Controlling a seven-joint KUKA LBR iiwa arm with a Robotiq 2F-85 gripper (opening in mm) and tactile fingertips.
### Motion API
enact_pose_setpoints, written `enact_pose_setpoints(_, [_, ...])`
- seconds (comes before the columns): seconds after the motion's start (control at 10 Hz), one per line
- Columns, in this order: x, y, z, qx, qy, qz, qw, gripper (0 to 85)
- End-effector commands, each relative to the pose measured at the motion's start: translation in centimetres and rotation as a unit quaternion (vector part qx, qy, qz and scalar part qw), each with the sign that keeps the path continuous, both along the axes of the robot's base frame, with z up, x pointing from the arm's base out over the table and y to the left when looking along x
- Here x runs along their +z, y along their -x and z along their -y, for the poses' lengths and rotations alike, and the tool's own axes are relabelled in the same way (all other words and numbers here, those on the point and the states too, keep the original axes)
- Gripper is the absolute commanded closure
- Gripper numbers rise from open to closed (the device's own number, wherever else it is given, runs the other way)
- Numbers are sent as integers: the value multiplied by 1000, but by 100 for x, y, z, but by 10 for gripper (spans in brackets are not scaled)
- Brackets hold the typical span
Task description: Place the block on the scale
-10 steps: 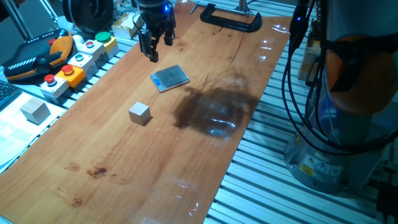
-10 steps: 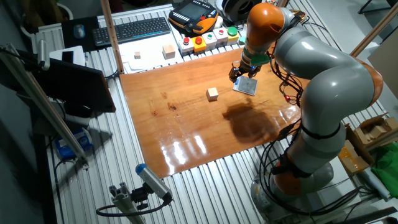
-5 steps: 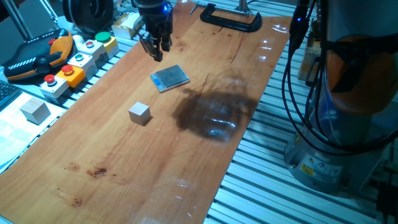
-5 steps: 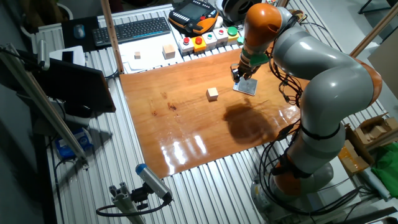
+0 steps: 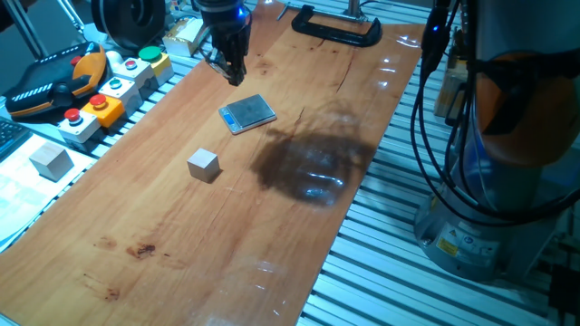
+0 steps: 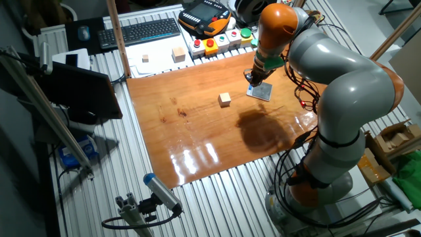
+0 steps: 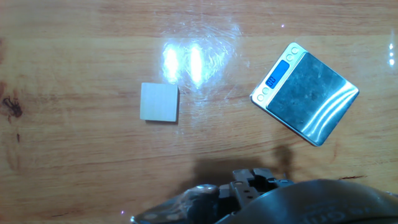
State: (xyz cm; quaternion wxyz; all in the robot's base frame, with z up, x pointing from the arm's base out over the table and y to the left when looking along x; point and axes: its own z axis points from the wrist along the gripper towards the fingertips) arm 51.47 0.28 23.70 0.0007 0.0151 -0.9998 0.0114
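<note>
The block [image 5: 204, 164] is a small pale cube lying alone on the wooden table; it also shows in the other fixed view [image 6: 225, 99] and in the hand view [image 7: 159, 102]. The scale [image 5: 247, 112] lies flat to the block's far right, silver with a shiny top plate and a lit blue display [image 7: 277, 74]; it also shows in the other fixed view [image 6: 260, 91]. My gripper [image 5: 231, 71] hangs above the table just beyond the scale, fingers together and empty, and it shows in the other fixed view [image 6: 250, 79]. It is well away from the block.
A larger whiter cube [image 5: 51, 161] sits off the board at the left. Button boxes [image 5: 100, 109] line the left edge beside an orange-black pendant [image 5: 54, 81]. A black clamp [image 5: 335, 27] lies at the far end. The keyboard [image 6: 141, 31] and two small cubes [image 6: 178, 54] lie beyond the board.
The gripper's fingers were spread apart a second ago and have closed together. The hand has stayed in place above the scale's far side. Block and scale have not moved.
</note>
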Motion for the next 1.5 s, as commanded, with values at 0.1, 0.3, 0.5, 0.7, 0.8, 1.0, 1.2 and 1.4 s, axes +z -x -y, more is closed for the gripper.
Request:
enact_pose_setpoints(0.1, [-4,-3,-1,-1,0,1,1000,843])
enact_pose_setpoints(0.3, [-15,-8,-9,-2,0,2,1000,843])
enact_pose_setpoints(0.5, [-26,-14,-19,-3,0,2,1000,843])
enact_pose_setpoints(0.7, [-52,-22,-47,-6,-1,2,1000,843])
enact_pose_setpoints(0.8, [-74,-29,-63,-7,-1,2,1000,843])
enact_pose_setpoints(1.0, [-135,-70,-77,-9,-4,2,1000,843])
enact_pose_setpoints(1.2, [-215,-105,-130,-14,-5,5,1000,843])
enact_pose_setpoints(1.4, [-322,-112,-237,-25,-6,11,1000,843])
